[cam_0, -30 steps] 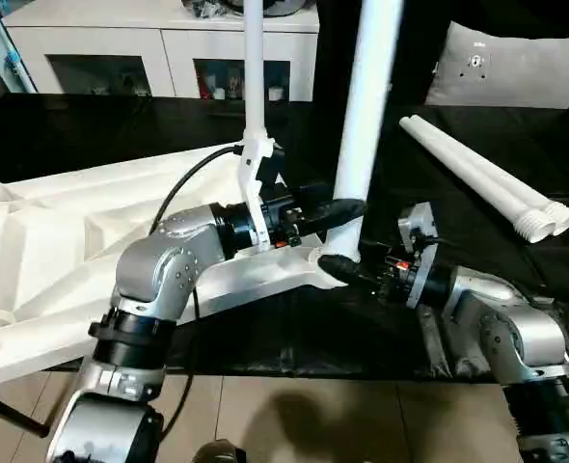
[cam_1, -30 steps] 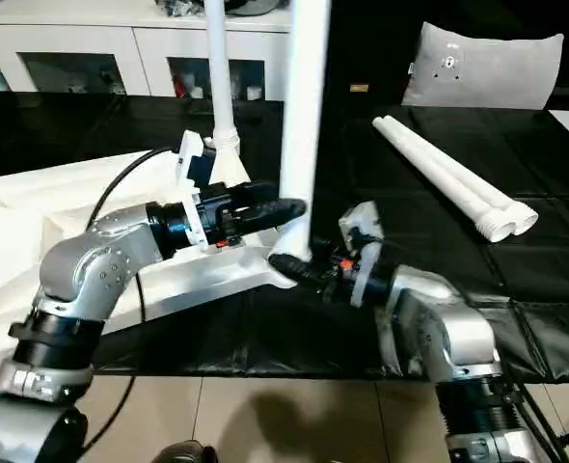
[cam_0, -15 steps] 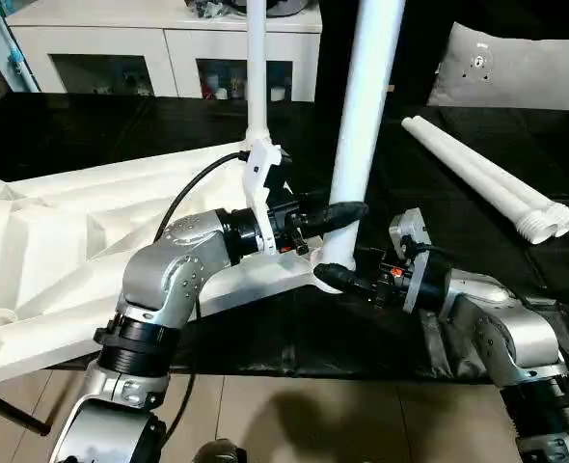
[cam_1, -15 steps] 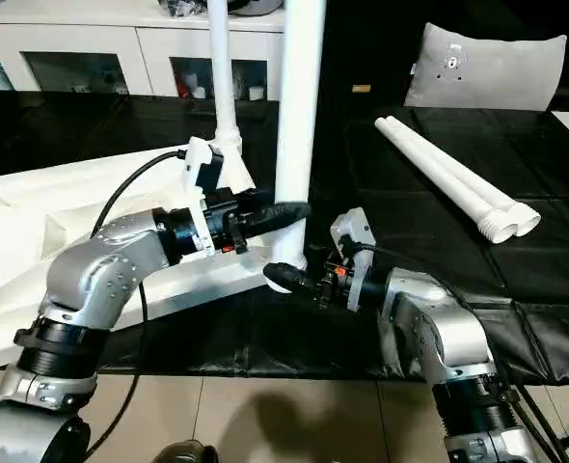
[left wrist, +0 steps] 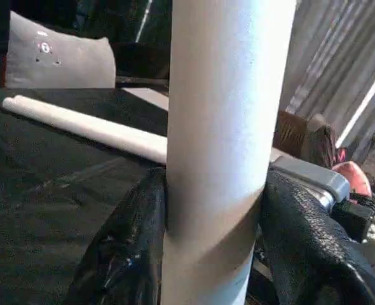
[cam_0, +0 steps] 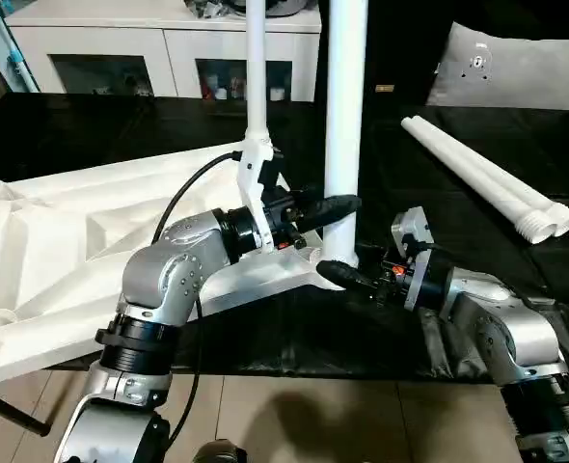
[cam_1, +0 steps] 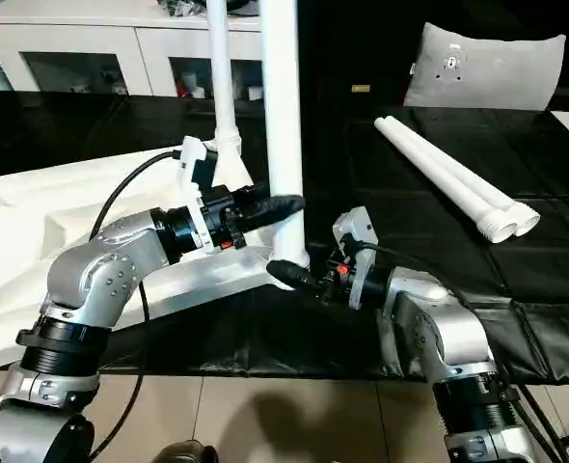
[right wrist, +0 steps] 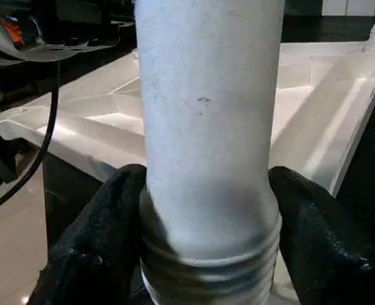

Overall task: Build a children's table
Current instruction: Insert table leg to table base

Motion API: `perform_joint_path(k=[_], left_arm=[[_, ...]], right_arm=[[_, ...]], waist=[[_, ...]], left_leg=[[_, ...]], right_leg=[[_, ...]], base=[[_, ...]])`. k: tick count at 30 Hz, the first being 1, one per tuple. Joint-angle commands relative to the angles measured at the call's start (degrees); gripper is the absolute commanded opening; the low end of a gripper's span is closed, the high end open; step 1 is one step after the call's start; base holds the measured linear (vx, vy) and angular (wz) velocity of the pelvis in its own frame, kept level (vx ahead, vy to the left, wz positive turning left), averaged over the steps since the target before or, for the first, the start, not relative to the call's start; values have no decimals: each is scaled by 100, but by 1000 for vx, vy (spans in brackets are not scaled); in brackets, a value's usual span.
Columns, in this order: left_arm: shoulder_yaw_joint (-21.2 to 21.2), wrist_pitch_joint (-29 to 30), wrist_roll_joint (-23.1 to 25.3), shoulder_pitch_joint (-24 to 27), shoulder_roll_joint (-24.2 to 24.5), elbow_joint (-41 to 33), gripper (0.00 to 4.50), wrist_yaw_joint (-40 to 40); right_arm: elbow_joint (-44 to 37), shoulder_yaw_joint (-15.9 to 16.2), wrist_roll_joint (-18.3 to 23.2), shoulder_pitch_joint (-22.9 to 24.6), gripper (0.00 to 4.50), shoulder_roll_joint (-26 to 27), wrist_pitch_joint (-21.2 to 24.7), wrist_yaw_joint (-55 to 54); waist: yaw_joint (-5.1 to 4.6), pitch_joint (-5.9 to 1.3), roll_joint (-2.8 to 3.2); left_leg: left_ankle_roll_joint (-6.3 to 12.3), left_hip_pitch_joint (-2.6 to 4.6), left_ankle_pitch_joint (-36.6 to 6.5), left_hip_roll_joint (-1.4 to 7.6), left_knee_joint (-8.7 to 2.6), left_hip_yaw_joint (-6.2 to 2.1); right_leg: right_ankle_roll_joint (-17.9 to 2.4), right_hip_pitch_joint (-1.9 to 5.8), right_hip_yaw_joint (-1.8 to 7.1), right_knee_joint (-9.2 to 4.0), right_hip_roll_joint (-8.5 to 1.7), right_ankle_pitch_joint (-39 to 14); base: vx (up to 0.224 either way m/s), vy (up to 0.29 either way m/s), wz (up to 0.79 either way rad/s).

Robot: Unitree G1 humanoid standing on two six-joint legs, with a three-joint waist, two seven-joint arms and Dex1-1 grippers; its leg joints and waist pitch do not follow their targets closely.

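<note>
- Currently, a long white table leg (cam_0: 344, 106) stands upright at the near corner of the upturned white tabletop (cam_0: 53, 251), which lies ribbed side up on a black-covered surface (cam_0: 439, 193).
- Both grippers are clamped on this leg: the left gripper (cam_0: 338, 204) holds it a little above its base, and the right gripper (cam_0: 335, 273) grips lower, just at the threaded end (right wrist: 206, 254).
- The threads appear still exposed above the corner socket, so the step in hand is likely seating or screwing the leg in.
- To do it well, keep the leg vertical and centred over the socket, press straight down, and turn without tilting, so the threads do not cross.
- The leg's long axis runs straight up; its threaded end points down at the tabletop.
- Another leg (cam_0: 257, 68) already stands at a farther corner.
- Two spare legs (cam_0: 477, 178) lie side by side, well apart to the right, near a grey cushion (cam_0: 511, 66).
</note>
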Motion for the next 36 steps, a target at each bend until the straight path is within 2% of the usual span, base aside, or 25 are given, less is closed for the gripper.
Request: perform_joint_path(k=[1,2,3,6,7,11,14,17,18,19,21,23,25,29,36], left_arm=[[181,38,-69,-216,-92,50,190,245],[190,39,-64,-220,-101,53,190,265],[212,44,-55,-232,-122,64,190,310],[298,111,-62,-303,-143,151,190,499],[303,117,-63,-308,-142,159,190,506],[402,196,-89,-384,-107,274,190,604],[494,172,-10,-452,-2,419,190,670],[522,176,0,-467,19,445,190,707],[554,184,3,-489,59,470,190,725],[555,185,3,-489,61,471,190,725],[575,203,-2,-497,87,466,190,723],[574,212,-3,-502,116,464,190,705],[565,214,-7,-504,129,466,190,698],[501,270,-36,-484,200,399,190,590],[460,420,-191,-461,274,249,190,363]], right_arm=[[30,-69,31,-123,266,50,63,-111],[41,-92,51,-135,266,63,94,-138],[62,-132,87,-165,301,84,137,-177],[82,-163,110,-177,325,79,70,-146],[83,-166,110,-176,350,78,65,-146],[52,-286,210,-151,378,75,44,-139],[14,-796,663,-160,401,54,172,-135],[-15,-934,812,-153,418,43,250,-131],[86,-1292,1019,-229,433,79,301,-368],[93,-1311,1027,-234,444,82,302,-383],[225,-1557,1082,-342,444,122,227,-646],[378,-1716,1136,-464,444,77,444,-875],[401,-1736,1148,-486,444,45,534,-891],[306,-1555,1074,-422,444,-116,506,-560],[81,-1309,1125,-385,444,-217,767,-281]], waist=[[6,-463,-42],[4,-458,-42],[8,-460,-41],[4,-461,-41],[2,-459,-44],[10,-467,-48],[13,-472,-50],[22,-475,-50],[24,-472,-57],[25,-476,-61],[26,-477,-56],[21,-472,-58],[25,-471,-56],[30,-478,-61],[33,-469,-72]], left_leg=[[210,95,-1009,209,-329,-81],[214,93,-1012,208,-332,-81],[219,100,-1011,206,-329,-81],[197,93,-999,209,-328,-83],[191,94,-996,208,-329,-82],[218,92,-937,198,-321,-79],[257,95,-931,201,-319,-79],[269,100,-889,204,-315,-78],[278,102,-883,201,-319,-75],[283,101,-875,200,-314,-73],[236,99,-847,199,-317,-74],[205,98,-836,193,-318,-72],[200,100,-842,193,-319,-70],[225,93,-819,194,-312,-68],[230,94,-838,201,-318,-70]], right_leg=[[-1057,306,238,-436,-386,-1092],[-1057,303,235,-441,-385,-1112],[-1052,303,234,-447,-384,-1126],[-1050,306,232,-433,-379,-1082],[-1043,306,232,-436,-377,-1086],[-1028,308,232,-435,-377,-1049],[-1033,313,231,-432,-383,-1023],[-1047,309,225,-428,-378,-996],[-1047,305,226,-433,-383,-1031],[-1049,304,227,-432,-388,-1040],[-1064,298,218,-431,-389,-1089],[-1062,302,219,-430,-381,-1105],[-1045,303,219,-431,-381,-1108],[-1024,308,218,-423,-383,-1022],[-1037,304,220,-431,-392,-1137]], base=[[0,0,0],[0,0,0],[0,0,0],[0,0,0],[0,0,0],[0,0,0],[0,0,0],[0,0,0],[0,0,0],[0,0,0],[0,0,0],[0,0,0],[0,0,0],[0,0,0],[0,0,0]])
